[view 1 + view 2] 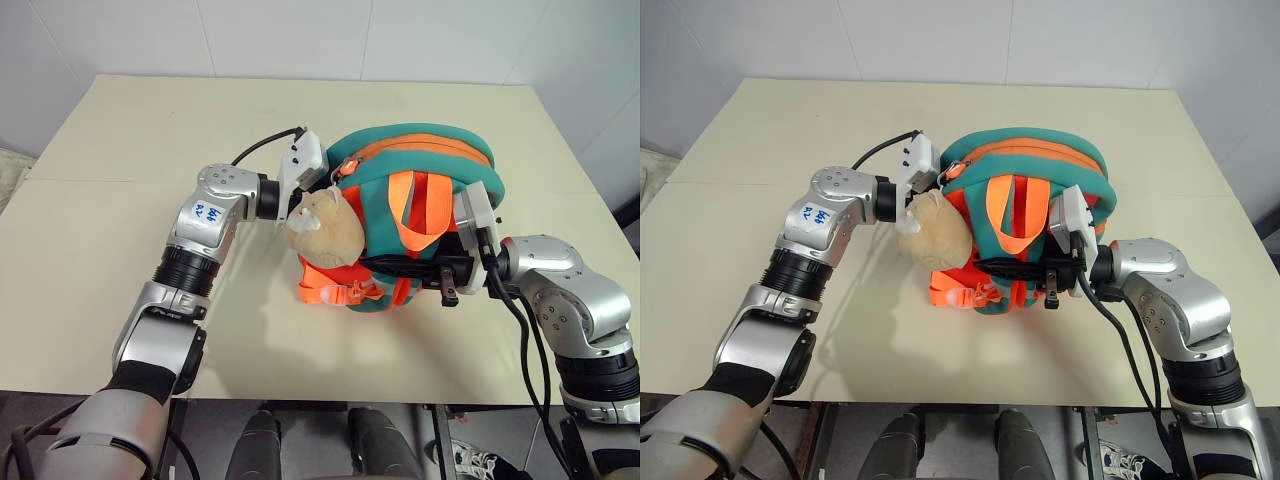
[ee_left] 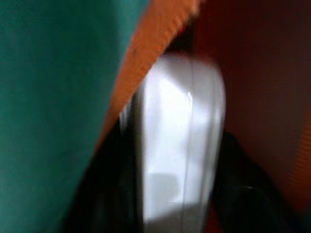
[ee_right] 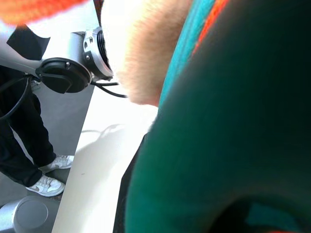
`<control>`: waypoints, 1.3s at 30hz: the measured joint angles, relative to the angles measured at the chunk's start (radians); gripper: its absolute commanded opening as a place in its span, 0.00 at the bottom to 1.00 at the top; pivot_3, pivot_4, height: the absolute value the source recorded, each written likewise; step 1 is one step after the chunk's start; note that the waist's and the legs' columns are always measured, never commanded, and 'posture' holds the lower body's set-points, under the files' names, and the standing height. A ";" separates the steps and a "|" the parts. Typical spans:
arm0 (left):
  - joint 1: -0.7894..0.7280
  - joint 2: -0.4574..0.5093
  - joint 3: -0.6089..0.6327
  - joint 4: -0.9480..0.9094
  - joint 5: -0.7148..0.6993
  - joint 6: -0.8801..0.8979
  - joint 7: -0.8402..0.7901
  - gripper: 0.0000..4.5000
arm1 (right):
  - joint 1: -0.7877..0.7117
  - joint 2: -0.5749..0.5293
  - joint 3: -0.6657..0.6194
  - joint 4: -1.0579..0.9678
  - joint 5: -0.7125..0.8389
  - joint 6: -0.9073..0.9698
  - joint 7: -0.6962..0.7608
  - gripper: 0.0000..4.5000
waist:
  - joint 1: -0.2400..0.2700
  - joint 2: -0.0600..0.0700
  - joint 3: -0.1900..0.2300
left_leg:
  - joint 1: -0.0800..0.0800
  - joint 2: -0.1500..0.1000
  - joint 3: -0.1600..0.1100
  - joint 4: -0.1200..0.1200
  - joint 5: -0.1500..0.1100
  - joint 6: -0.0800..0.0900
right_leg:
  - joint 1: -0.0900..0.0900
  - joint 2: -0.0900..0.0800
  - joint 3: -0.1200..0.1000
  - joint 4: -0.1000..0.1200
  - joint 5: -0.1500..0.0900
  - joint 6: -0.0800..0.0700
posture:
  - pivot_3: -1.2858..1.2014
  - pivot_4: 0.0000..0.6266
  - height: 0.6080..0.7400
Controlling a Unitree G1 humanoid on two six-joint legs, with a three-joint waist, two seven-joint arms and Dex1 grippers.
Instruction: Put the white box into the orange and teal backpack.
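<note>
White box sits inside your orange and teal backpack, left fingers around it; right fingers closed.

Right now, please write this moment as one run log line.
white box: inside orange and teal backpack | left claw: in the opening, around box | right claw: shut on backpack | table

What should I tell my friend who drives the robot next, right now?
Left gripper: pushed into the backpack's opening, the white box between its black fingers; firm grip or letting go, cannot tell.
Right gripper: shut on the backpack's side, holding it on the table.
Plush toy hangs by the left wrist.
Done: box is going inside the bag.
Left: let go of the box, pull the left gripper out, release the bag.
</note>
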 measured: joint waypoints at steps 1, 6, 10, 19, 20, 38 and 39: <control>-0.006 0.000 -0.002 0.000 0.003 0.008 0.000 0.76 | 0.000 0.001 0.000 0.000 0.000 0.000 -0.003 0.00 | 0.000 0.000 0.000 | 0.000 0.000 0.000 0.000 0.000 0.000 | 0.000 0.000 0.000 0.000 0.000 0.000 | 0.52 0.24 1.00; -0.026 0.013 -0.002 -0.020 0.001 0.055 0.000 0.99 | -0.003 0.004 0.000 0.000 0.000 0.000 -0.011 0.00 | 0.000 0.000 0.000 | 0.000 0.000 0.000 0.000 0.000 0.000 | 0.000 0.000 0.000 0.000 0.000 0.000 | 0.52 0.24 1.00; -0.029 0.073 -0.002 -0.102 -0.009 0.116 -0.012 0.99 | -0.008 0.008 0.001 0.000 -0.001 0.000 -0.012 0.00 | -0.010 0.000 0.000 | 0.000 0.000 0.000 -0.002 0.000 0.000 | -0.001 0.000 0.000 0.000 0.000 0.000 | 0.52 0.24 1.00; 0.095 0.331 0.152 -0.416 -0.129 0.297 -0.066 0.99 | -0.016 0.014 0.002 0.017 -0.008 0.000 -0.012 0.00 | -0.022 0.001 0.000 | 0.000 0.000 -0.001 -0.004 0.000 0.000 | -0.001 0.000 0.000 0.001 -0.002 -0.001 | 0.52 0.24 1.00; 0.122 0.353 0.177 -0.449 -0.154 0.322 -0.065 0.99 | -0.018 0.015 0.003 0.018 -0.008 0.000 -0.012 0.00 | -0.021 0.001 0.000 | 0.000 0.000 -0.001 -0.004 0.000 0.000 | -0.001 0.000 0.000 0.000 -0.002 -0.001 | 0.52 0.24 1.00; 0.369 0.358 0.560 -0.933 -0.713 0.776 0.320 0.99 | -0.021 0.028 0.004 0.044 -0.019 -0.015 -0.002 0.00 | -0.021 0.000 0.000 | 0.001 0.000 -0.002 0.001 0.000 0.000 | 0.000 0.000 0.000 0.004 -0.001 0.000 | 0.52 0.24 1.00; 0.369 0.341 0.543 -0.937 -0.720 0.779 0.349 0.99 | -0.022 0.030 0.005 0.046 -0.020 -0.016 -0.002 0.00 | -0.021 0.000 0.000 | 0.001 0.000 -0.001 0.002 0.000 0.000 | 0.000 0.000 0.000 0.004 -0.001 0.000 | 0.52 0.24 1.00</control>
